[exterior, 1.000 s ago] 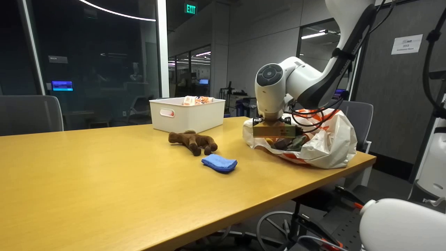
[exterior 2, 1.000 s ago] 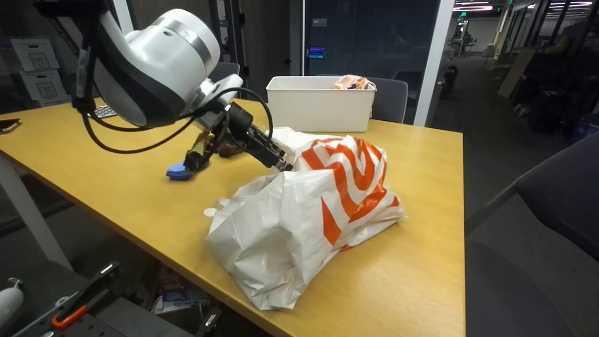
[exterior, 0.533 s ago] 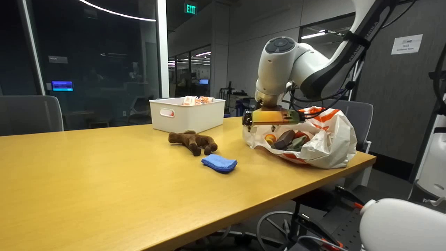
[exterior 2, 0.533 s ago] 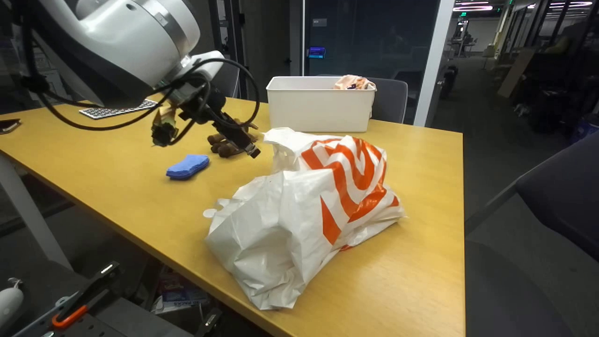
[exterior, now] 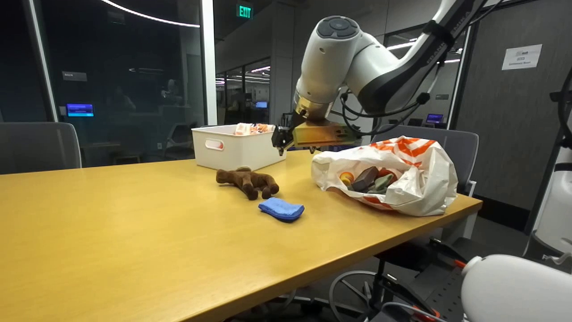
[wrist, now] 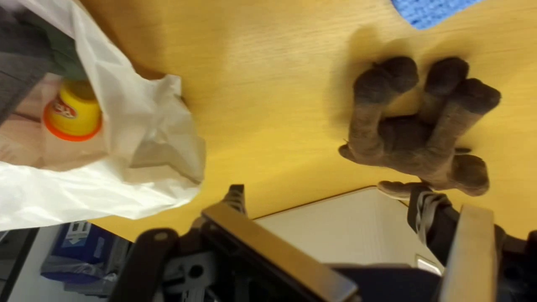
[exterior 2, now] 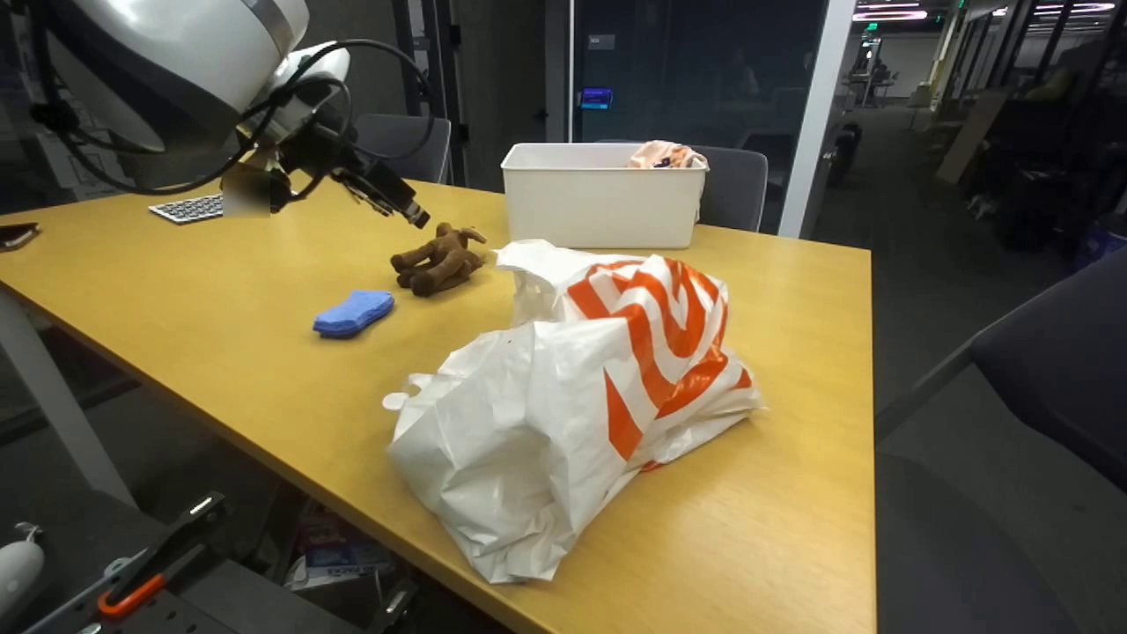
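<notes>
Toy point(wrist: 413, 144) lies below and beside the pincer point(wrist: 328, 193), apart

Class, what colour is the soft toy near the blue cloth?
Brown, with darker feet; the soft toy shows best in the wrist view.

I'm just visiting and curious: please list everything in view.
table: one, yellow, foreground
plush toy: one, brown, on the table
cloth: one, blue, on the table
bag: one, white and orange, on the table
tub: one, yellow and orange, inside the bag
block: one, dark, inside the bag
bin: one, white, on the table
fabric: count unclear, multicoloured, in the bin
keyboard: one, whitish, on the table
chairs: at least three, grey, nearby
exit sign: at least one, green, background
robot arm: one, mostly white, above the table
end effector: one, black, open, above the table
</notes>
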Robot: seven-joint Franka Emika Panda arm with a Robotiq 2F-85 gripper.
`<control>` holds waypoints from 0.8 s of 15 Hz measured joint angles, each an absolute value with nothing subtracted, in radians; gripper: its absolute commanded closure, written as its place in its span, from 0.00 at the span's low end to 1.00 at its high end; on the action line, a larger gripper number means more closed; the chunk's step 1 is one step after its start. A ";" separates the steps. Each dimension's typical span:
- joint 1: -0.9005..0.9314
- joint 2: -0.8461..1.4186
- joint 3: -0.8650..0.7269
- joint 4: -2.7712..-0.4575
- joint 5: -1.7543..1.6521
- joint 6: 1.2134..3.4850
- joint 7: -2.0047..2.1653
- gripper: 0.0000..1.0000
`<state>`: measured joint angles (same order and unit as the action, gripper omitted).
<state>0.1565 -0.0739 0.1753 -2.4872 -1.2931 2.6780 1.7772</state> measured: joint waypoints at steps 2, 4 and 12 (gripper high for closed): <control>0.163 0.007 0.185 -2.405 -1.293 2.678 1.777 0.00; 0.163 0.103 0.185 -2.319 -1.293 2.678 1.775 0.00; 0.143 0.445 0.175 -2.040 -1.271 2.698 1.693 0.26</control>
